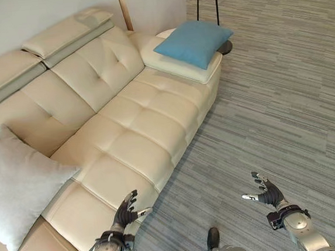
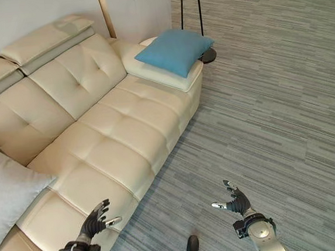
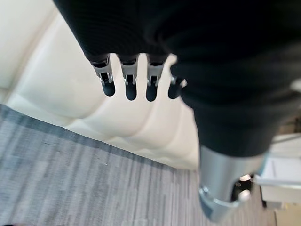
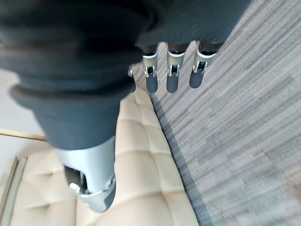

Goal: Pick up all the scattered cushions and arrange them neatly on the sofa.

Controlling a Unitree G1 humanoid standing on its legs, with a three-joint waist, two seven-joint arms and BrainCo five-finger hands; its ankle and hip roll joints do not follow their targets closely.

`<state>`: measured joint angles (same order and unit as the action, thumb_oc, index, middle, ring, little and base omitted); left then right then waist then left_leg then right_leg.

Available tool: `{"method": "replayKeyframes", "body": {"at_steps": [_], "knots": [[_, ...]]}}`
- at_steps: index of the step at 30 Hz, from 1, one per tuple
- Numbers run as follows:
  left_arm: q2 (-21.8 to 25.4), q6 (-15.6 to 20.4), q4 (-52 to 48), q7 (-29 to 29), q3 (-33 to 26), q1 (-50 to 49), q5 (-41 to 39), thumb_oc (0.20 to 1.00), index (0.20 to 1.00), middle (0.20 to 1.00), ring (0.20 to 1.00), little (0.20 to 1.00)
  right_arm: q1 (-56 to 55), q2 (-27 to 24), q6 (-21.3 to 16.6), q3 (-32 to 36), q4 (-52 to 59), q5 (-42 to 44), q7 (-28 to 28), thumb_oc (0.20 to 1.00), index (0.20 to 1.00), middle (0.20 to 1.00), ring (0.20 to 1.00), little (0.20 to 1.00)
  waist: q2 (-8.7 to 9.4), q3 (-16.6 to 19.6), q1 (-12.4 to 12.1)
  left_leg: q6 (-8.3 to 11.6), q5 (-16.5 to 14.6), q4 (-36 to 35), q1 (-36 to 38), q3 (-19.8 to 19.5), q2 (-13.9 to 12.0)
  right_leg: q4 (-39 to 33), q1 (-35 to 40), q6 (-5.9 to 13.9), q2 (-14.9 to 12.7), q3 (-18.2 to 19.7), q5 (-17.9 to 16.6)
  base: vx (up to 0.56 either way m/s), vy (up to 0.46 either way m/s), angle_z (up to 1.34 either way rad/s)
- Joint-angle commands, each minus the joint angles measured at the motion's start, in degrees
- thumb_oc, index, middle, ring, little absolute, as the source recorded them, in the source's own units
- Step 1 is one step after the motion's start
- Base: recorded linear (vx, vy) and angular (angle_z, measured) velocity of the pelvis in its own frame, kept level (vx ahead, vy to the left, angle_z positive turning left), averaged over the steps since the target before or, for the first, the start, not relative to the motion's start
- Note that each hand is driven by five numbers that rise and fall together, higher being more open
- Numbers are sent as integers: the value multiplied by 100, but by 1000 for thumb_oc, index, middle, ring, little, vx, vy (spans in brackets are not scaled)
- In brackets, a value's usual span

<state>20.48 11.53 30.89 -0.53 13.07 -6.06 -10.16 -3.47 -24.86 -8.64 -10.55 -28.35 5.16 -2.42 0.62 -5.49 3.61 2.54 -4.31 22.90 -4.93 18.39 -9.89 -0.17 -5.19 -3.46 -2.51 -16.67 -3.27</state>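
A grey striped floor (image 1: 270, 93) runs beside a long cream leather sofa (image 1: 132, 128) with tufted seat and back panels, set against a pale wall. Two cushions are on it. The blue cushion (image 1: 193, 42) is square, plain and slightly puffed, and lies flat on the far armrest at the sofa's far end, one corner reaching just past the armrest's outer edge. The pale grey cushion (image 1: 14, 186) is larger, soft and a little rumpled, and stands tilted against the backrest at the sofa's near end, its lower corner on the seat. Neither cushion carries a label or writing that can be read. A dark lamp stand (image 1: 216, 15) rises from the floor just behind the far armrest.

The left hand (image 1: 126, 212) hovers over the front edge of the near seat panel, fingers straight and spread, holding nothing. The right hand (image 1: 266, 192) hangs over the bare floor, well apart from the sofa, fingers likewise extended and empty.
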Motion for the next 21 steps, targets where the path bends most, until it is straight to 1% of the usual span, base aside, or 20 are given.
{"method": "replayKeyframes", "body": {"at_steps": [1,2,3,4,5,7,8,9,10,12,13,14,15,16,17,18,19,20,21], "knots": [[66,220,-139,-53,13,63,-115,1000,1000,1000,1000,1000,126,-149,-282,68,229,273,-101,1000,1000,1000,1000,1000,251,-201,-117,19,-64,165,-324,-866,610,309,94,675,-120,721,678,164,-81,-46],[60,227,-140,-66,25,33,-101,1000,1000,1000,1000,1000,119,-137,-295,69,223,295,-101,1000,1000,1000,1000,1000,297,-226,-178,-30,-213,83,-520,-1071,774,323,152,686,-125,824,718,189,-68,-38],[59,220,-141,-67,43,12,-75,1000,1000,1000,1000,1000,109,-126,-305,74,225,304,-102,1000,1000,1000,1000,1000,310,-232,-216,-78,-306,-100,-592,-1141,841,338,206,703,-110,876,774,206,-57,-56],[67,212,-134,-69,51,-1,-49,1000,1000,1000,1000,1000,102,-125,-317,78,207,310,-113,1000,1000,1000,1000,1000,337,-219,-240,-106,-263,-259,-752,-1212,915,346,235,709,-98,922,817,216,-33,-52],[70,197,-132,-61,54,-29,-14,1000,1000,1000,1000,1000,111,-128,-312,77,180,310,-135,1000,1000,1000,1000,1000,315,-245,-294,-112,-179,-395,-903,-1305,979,364,343,705,-19,999,885,210,-30,-42],[69,181,-117,-70,47,-60,-2,1000,1000,1000,1000,1000,162,-114,-320,41,129,325,-176,1000,1000,1000,1000,1000,275,-256,-389,-63,160,-704,-1175,-1550,1147,390,443,694,140,1152,943,174,-14,-19],[69,182,-117,-71,47,-60,-2,1000,1000,1000,1000,1000,163,-114,-321,40,127,325,-177,1000,1000,1000,1000,1000,283,-264,-393,-63,162,-718,-1156,-1543,1153,395,452,695,133,1158,952,239,7,-39],[54,149,-91,-85,37,-57,2,1000,1000,1000,1000,1000,242,-76,-316,-39,89,337,-199,1000,1000,1000,1000,1000,199,-285,-500,13,516,-1111,-1298,-1777,1205,457,585,663,316,1352,1059,263,22,-60],[57,139,-85,-100,31,-43,11,1000,1000,1000,1000,1000,252,-56,-315,-71,77,346,-195,1000,1000,1000,1000,1000,181,-296,-537,28,645,-1288,-1315,-1812,1200,486,661,653,376,1437,1116,356,42,-56],[52,115,-48,-127,27,-15,74,1000,1000,1000,1000,1000,292,-39,-300,-97,23,335,-208,1000,1000,1000,1000,1000,155,-289,-590,30,773,-1412,-1430,-1854,1184,560,814,624,452,1612,1227,307,62,-83],[53,128,-65,-109,3,-45,68,1000,1000,1000,1000,1000,292,-19,-298,-102,51,336,-165,1000,1000,1000,1000,1000,120,-236,-612,-27,744,-1625,-1300,-1869,1133,587,890,634,502,1722,1323,323,99,-92],[56,122,-59,-123,-15,-45,100,1000,1000,1000,1000,1000,294,-6,-295,-118,74,300,-154,1000,1000,1000,1000,1000,105,-203,-621,-80,766,-1638,-1195,-1877,1135,622,943,655,481,1756,1358,214,78,-73],[56,122,-59,-123,-15,-45,101,1000,1000,1000,1000,1000,292,-6,-294,-118,76,299,-155,1000,1000,1000,1000,1000,108,-211,-626,-81,764,-1641,-1182,-1870,1137,624,952,656,477,1761,1362,302,145,-78],[29,148,17,-137,-42,-62,73,1000,1000,1000,1000,1000,359,35,-286,-155,60,241,-147,1000,1000,1000,1000,1000,126,-94,-646,-133,707,-1588,-1129,-1816,1162,610,1044,761,338,1834,1365,198,101,-80],[30,149,19,-137,-41,-62,72,1000,1000,1000,1000,1000,357,36,-284,-154,61,240,-147,1000,1000,1000,1000,1000,132,-98,-662,-136,703,-1591,-1117,-1800,1161,610,1050,764,333,1850,1367,424,215,-54],[54,138,-23,-111,-54,-122,65,1000,1000,1000,1000,1000,329,72,-286,-151,130,220,-99,1000,1000,1000,1000,1000,163,-4,-689,-243,603,-1606,-954,-1675,1174,824,1044,865,186,1915,1311,230,116,-46],[55,138,-23,-110,-53,-124,65,1000,1000,1000,1000,1000,326,72,-284,-150,133,219,-99,1000,1000,1000,1000,1000,167,-3,-701,-244,602,-1610,-951,-1663,1173,833,1038,866,184,1927,1316,324,175,-59],[90,132,-65,-99,-77,-164,65,1000,1000,1000,1000,1000,349,92,-279,-161,133,175,-88,1000,1000,1000,1000,1000,164,-8,-724,-325,509,-1606,-811,-1571,1185,1235,924,964,76,1878,1256,143,104,-78],[111,129,-97,-86,-85,-185,61,1000,1000,1000,1000,1000,372,120,-271,-171,122,152,-75,1000,1000,1000,1000,1000,144,-34,-746,-401,432,-1615,-698,-1490,1193,1631,743,1073,-21,1790,1101,142,104,-77]]}}
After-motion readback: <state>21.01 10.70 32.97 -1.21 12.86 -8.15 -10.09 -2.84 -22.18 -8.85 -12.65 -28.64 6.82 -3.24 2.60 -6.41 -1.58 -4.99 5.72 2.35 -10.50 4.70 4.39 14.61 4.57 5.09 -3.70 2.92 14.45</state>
